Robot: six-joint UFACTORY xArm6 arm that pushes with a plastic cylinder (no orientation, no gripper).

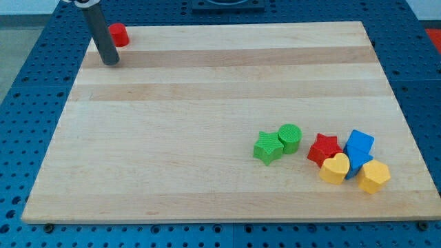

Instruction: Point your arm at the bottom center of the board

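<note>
My tip [110, 62], a bare rigid rod holding nothing, rests at the tabletop's [207, 138] top left beside the red block [119, 34]; nothing needs grasping, only an unobstructed slide.

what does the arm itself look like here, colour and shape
Only the lower part shows: a straight, smooth, dark grey cylindrical rod with a blunt flat end, my tip. A paler grey collar sits at the frame's top edge. No cables, markings or jaws are visible. A red block sits just beyond it.

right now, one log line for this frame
tip top left by red block | other blocks clustered bottom right | bottom center of board not reached
</note>
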